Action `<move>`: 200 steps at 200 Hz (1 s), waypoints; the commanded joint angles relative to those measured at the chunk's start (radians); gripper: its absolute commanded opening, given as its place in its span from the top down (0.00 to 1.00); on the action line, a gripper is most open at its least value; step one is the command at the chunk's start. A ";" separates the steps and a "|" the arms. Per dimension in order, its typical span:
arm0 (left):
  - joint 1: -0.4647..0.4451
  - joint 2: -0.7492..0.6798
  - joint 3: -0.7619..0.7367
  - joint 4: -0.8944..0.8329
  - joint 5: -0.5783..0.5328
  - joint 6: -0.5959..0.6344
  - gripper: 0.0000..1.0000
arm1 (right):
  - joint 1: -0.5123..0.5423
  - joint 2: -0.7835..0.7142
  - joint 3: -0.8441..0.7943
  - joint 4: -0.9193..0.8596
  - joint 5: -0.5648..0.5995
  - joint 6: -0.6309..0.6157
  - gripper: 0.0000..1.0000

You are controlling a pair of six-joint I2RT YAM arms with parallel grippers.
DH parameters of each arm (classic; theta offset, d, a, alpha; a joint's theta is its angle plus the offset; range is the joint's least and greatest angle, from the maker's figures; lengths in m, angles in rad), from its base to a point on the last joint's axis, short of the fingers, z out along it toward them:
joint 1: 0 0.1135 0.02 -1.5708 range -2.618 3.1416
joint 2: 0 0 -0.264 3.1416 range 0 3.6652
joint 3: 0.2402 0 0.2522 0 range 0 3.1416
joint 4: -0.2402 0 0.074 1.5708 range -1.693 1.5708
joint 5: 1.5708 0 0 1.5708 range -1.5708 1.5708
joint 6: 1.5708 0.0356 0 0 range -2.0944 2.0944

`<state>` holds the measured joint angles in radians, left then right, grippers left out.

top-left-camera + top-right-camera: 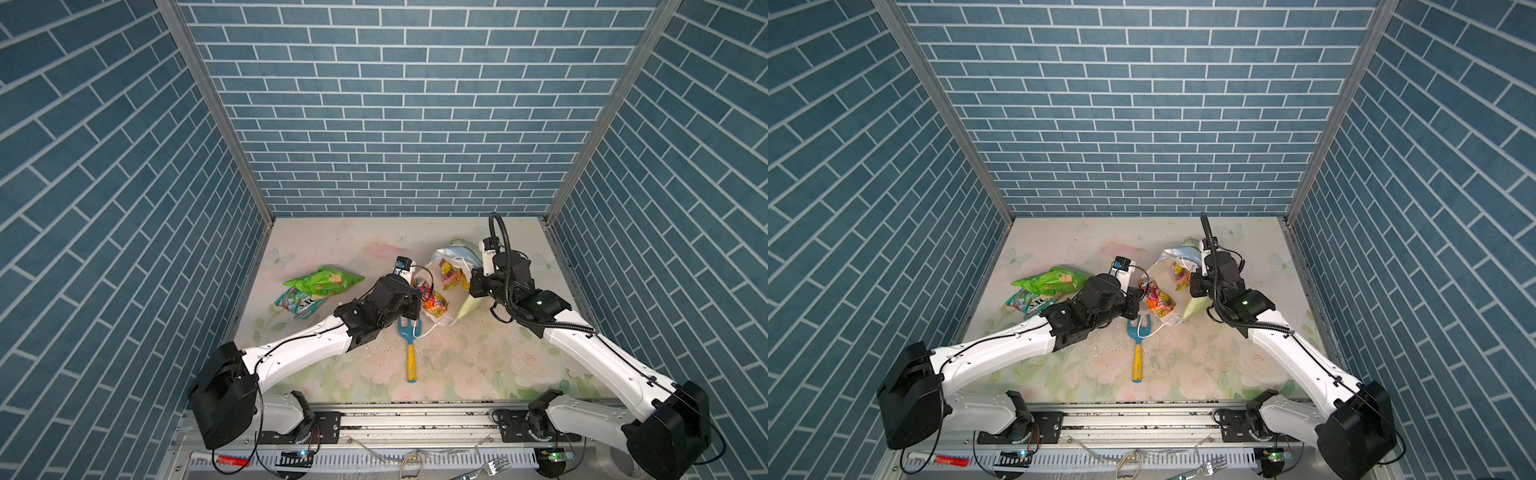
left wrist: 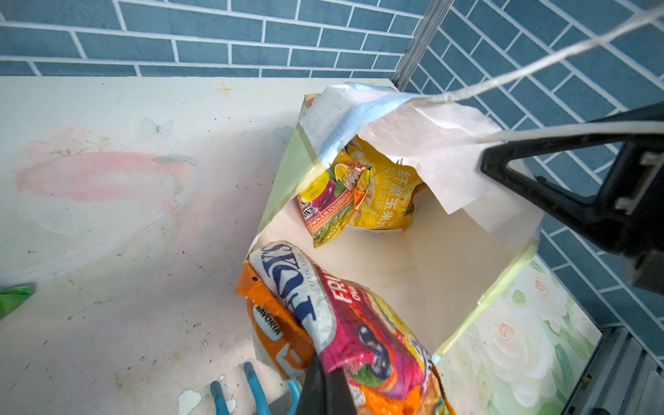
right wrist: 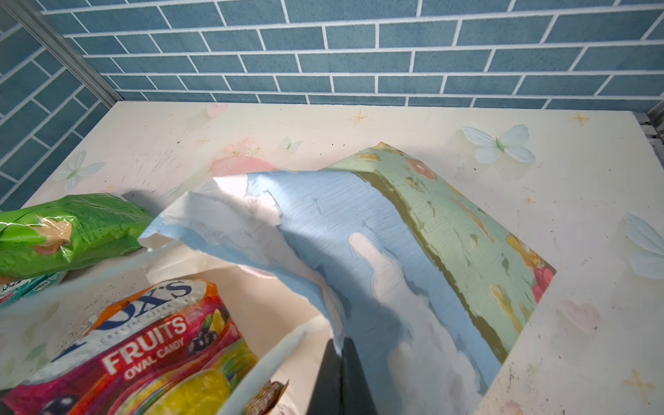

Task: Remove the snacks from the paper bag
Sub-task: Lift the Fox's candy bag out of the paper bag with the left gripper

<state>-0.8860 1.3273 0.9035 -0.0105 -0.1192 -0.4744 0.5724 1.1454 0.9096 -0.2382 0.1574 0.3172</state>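
Far left on the desk [image 1: 332,249], a big green packet [image 1: 322,280] and a teal-white packet [image 1: 299,305] sit touching. Next over, the left claw [image 2: 321,377] is clamped on a fruit candy packet [image 2: 359,337] at the mouth of the paper bag [image 1: 457,266], with an orange packet [image 2: 273,323] under it. A purple packet [image 2: 330,204] and a yellow packet [image 2: 386,194] lie deep in the bag, which is on its side. Over on the right, the right claw [image 3: 339,359] pinches the bag's top flap

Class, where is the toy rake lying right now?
In both top views the rake lies near the middle, blue head by the bag, handle toward the front rail.
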 commanded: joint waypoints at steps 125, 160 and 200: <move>0.015 -0.073 0.117 -0.190 -0.133 0.043 1.00 | -0.002 -0.016 -0.053 0.060 -0.026 -0.096 1.00; 0.082 -0.093 0.137 -0.257 -0.074 0.053 1.00 | -0.002 -0.009 -0.043 0.042 -0.050 -0.121 1.00; 0.187 -0.170 0.102 -0.289 -0.044 0.040 1.00 | -0.002 -0.025 -0.070 0.045 -0.045 -0.138 1.00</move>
<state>-0.7490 1.2228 1.0016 -0.2890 -0.1749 -0.4339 0.5724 1.1343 0.8558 -0.1715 0.1074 0.2192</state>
